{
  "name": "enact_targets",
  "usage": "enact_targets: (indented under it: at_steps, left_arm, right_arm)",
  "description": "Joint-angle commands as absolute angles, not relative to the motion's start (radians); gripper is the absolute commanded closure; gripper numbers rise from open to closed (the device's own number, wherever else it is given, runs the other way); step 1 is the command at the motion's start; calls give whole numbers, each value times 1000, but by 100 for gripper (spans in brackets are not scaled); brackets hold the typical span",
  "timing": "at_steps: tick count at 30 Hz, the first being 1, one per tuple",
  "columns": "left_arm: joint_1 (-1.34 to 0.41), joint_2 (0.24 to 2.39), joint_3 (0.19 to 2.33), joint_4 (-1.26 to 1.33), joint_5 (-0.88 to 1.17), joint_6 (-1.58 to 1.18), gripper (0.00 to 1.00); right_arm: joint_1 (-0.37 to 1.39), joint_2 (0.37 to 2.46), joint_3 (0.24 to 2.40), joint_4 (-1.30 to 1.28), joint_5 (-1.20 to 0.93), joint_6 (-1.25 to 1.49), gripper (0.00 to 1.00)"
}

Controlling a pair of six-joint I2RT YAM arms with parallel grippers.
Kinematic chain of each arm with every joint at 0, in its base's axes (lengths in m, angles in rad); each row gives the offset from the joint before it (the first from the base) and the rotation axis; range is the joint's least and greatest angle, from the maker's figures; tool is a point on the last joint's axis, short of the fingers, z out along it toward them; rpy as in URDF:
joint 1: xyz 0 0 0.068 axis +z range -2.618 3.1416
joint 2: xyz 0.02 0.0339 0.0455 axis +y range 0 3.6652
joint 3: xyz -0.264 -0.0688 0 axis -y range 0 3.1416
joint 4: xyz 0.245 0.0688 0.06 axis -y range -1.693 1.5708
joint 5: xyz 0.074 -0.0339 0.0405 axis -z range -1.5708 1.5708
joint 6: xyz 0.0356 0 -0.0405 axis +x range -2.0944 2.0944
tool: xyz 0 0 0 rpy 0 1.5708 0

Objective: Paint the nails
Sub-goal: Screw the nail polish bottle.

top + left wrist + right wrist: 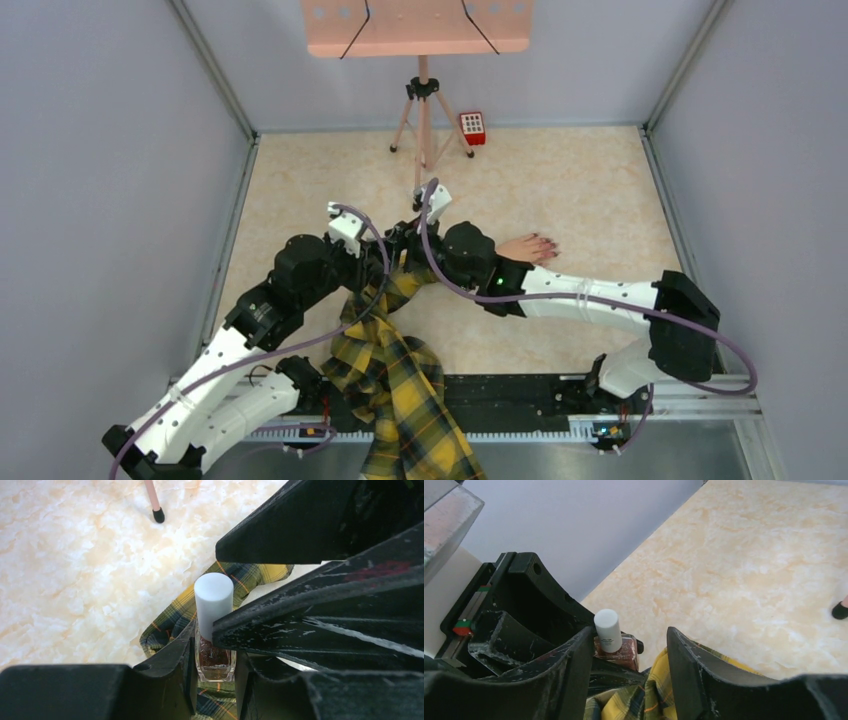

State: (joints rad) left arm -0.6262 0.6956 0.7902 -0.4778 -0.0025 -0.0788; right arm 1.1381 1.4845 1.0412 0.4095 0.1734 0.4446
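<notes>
So on the left side, the left gripper point(215, 651) was clamped tight on the glass body of a little nail polish bottle point(215, 664). It was squarish clear glass with dark reddish polish inside, topped by a smooth white cylinder cap point(213, 598). The bottle stood roughly upright over the plaid sleeve point(405, 385), a soft crumpled yellow-and-black cloth.

Just right of that, the right gripper point(630, 639) had its scuffed black jaws apart with nothing in them. From its wrist camera the cap poked up between the jaws at about 8 o'clock, closer to the left one, its long axis pointing up. My guess is the next move was closing on that cap to unscrew it, so the jaws needed to center on it first.

Further right in the overhead view, the mannequin hand point(522, 248) lay flat on the marbled beige table point(580, 180), at roughly 3 o'clock from both grippers. Its fingers pointed toward 3 o'clock as well. The nails point(546, 241) were tiny glossy dark red dots at the fingertips. The right arm was clearly the nearer one, with the hand just beside its wrist.
</notes>
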Motion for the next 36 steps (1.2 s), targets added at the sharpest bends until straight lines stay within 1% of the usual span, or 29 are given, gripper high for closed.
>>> enact_targets:
  at_steps: [1,4,7,8,13,16,18,21,26,32,34,36]
  left_arm:
    - [-621,698,818,-295,32,-82,100]
    - [-620,697,818,-295,33,-86,100]
    - [-620,690,817,-293,29,-90,100]
    - [-619,688,816,-292,29,-89,100]
    - [-619,690,815,-288,38,-95,100]
    - [-617,697,818,-290,51,-95,100]
    - [-614,700,819,-286,95,-94,100]
    - [-610,717,828,-283,238,-90,100]
    - [-609,729,821,-228,612,-91,100]
    - [-608,768,831,-193,980,-117,100]
    - [-609,787,834,-185,1062,-133,100]
    - [-612,796,834,-184,1093,-139,100]
  right_arm:
    - [1177,1408,993,389,123,387,39]
    - [1176,1365,964,382,171,368,24]
    - [1175,1322,938,347,241,350,13]
    - [1170,1305,926,338,256,346,11]
    - [1125,1191,853,317,246,353,8]
    - [1072,1120,789,347,167,374,8]
    - [1026,1070,730,403,89,385,7]
    - [982,1014,669,459,-10,390,6]
    - [933,901,574,591,-190,383,4]
    - [932,828,558,642,-315,356,6]
    - [932,842,566,666,-373,360,7]
    - [932,874,577,706,-441,374,9]
